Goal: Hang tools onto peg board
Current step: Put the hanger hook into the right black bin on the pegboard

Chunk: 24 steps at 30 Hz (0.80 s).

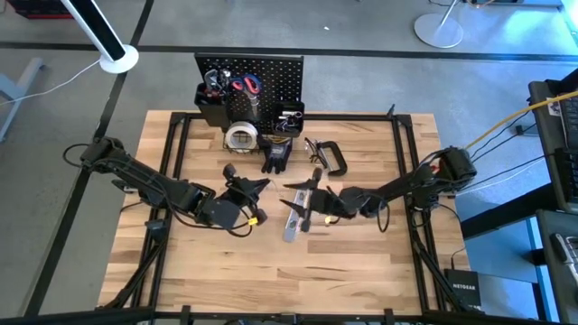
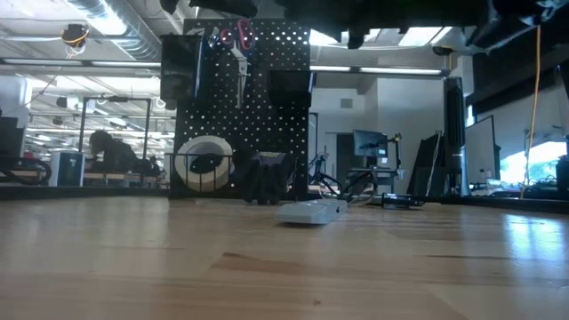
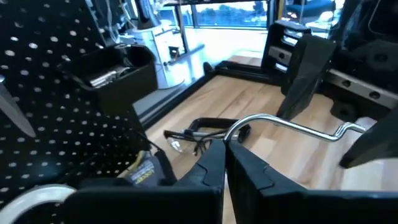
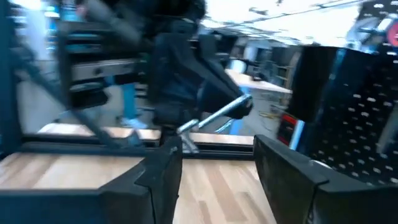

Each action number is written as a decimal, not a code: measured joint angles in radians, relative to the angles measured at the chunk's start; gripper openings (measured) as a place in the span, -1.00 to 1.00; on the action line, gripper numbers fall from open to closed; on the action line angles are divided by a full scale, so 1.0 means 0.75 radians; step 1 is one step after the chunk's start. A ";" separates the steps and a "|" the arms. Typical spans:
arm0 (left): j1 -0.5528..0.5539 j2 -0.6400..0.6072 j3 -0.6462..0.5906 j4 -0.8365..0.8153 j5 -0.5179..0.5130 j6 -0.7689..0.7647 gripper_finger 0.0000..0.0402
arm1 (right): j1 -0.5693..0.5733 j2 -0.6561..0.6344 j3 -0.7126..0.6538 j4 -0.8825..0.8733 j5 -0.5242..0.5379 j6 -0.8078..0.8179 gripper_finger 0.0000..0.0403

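A: Silver bar on the pale wood surface point(image 1: 379, 271), is that the level point(image 1: 298, 219)?

B: Yes, near the middle, lying flat. The right gripper point(image 1: 315, 204) is over its upper end, jaws partly open with nothing between them as far as the right wrist view shows. The left gripper point(image 1: 259, 187) sits at about nine o'clock from the level, jaws closed on a thin, bent silver rod.

A: And the peg board point(image 1: 271, 74)?

B: Upright at twelve o'clock, black perforated metal with rows of small holes. Red-handled scissors point(image 1: 246, 86) hang on it beside a black bin point(image 1: 215, 106). The pale tape roll point(image 1: 241, 135) rests at its foot, black gloves point(image 1: 276, 154) just in front, and the black C-clamp point(image 1: 330, 157) lies at about one o'clock from the level.

A: Anything unclear?

B: In the low view both arms are cut off at the top edge, and the bin's contents are too small to name. Whether the right jaws touch the level, I cannot tell.
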<state>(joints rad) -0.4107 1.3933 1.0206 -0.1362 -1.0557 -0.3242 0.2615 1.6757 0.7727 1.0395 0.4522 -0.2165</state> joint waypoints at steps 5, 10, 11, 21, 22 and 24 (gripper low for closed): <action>0.001 0.000 -0.001 -0.009 -0.021 0.001 -1.00 | 0.000 0.052 0.100 -0.009 0.007 0.075 -0.05; 0.001 0.000 -0.001 -0.012 -0.022 -0.011 -1.00 | 0.000 0.062 0.123 -0.035 0.039 0.117 -0.20; 0.000 0.000 -0.001 -0.012 -0.022 -0.011 -1.00 | 0.000 0.062 0.124 -0.034 0.052 0.117 -0.24; -0.003 0.000 -0.002 -0.026 -0.024 -0.027 -1.00 | 0.000 0.058 0.123 -0.025 0.141 0.077 -0.94; -0.003 0.000 -0.002 -0.026 -0.016 -0.045 -1.00 | 0.000 0.058 0.123 -0.026 0.159 0.063 -0.94; -0.002 0.000 -0.003 -0.029 -0.006 -0.042 -0.97 | 0.002 0.058 0.123 -0.031 0.175 0.035 -0.91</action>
<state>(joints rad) -0.4120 1.3933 1.0187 -0.1577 -1.0601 -0.3557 0.2626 1.7191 0.8650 1.0166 0.5833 -0.1900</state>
